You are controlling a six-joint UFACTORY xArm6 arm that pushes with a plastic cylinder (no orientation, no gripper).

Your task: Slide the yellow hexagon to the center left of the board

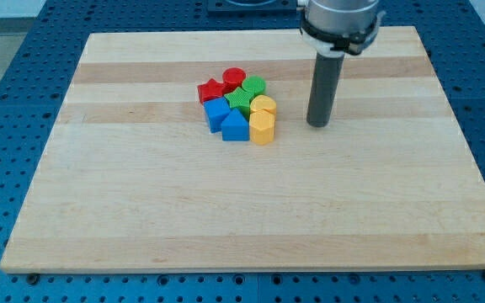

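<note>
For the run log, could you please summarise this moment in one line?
my tip: right of cluster, apart | yellow hexagon block: in cluster, touching blue block | wooden board: centre left not reached

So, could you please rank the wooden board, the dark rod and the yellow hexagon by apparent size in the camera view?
1. The wooden board, by far the largest.
2. The dark rod, ending at my tip, to the view's right of the blocks and apart from them.
3. The yellow hexagon, smallest; the yellow block behind it looks alike.
</note>
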